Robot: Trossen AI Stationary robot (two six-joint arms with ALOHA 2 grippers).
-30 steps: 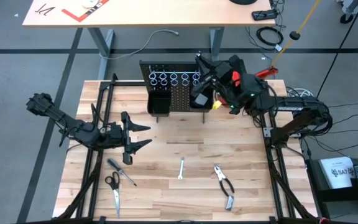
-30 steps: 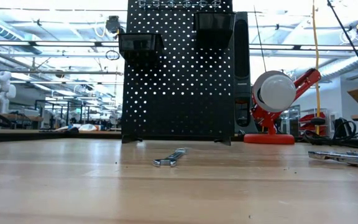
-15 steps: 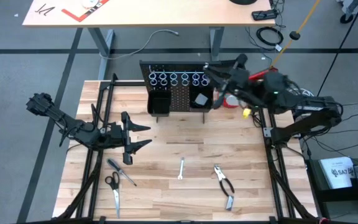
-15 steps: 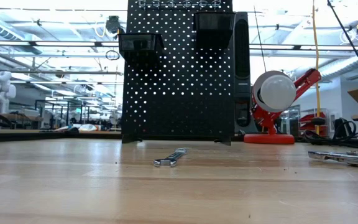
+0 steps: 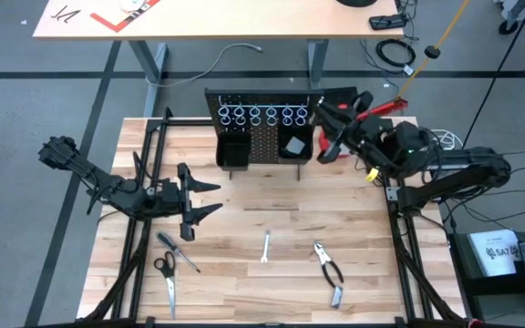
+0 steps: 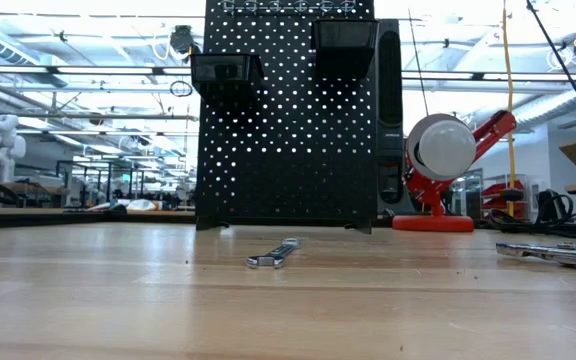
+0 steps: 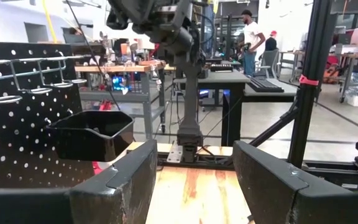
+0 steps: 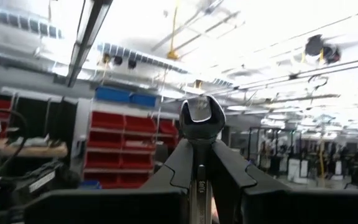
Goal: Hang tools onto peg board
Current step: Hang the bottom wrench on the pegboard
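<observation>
The peg board (image 5: 261, 128) stands at the far edge of the worktop (image 5: 262, 200), and its silver rings (image 5: 262, 114) look empty, so by my judgement little is hung yet. The right hand (image 5: 328, 123), raised just beside the board's right end, is closed on a wrench (image 8: 201, 118) clamped between its fingers. In front of the board lie a second wrench (image 5: 266, 246), pliers (image 5: 329, 269), a screwdriver (image 5: 177, 251) and scissors (image 5: 166, 273), all waiting. The left hand (image 5: 203, 199) hovers open, in front of the board's left end.
</observation>
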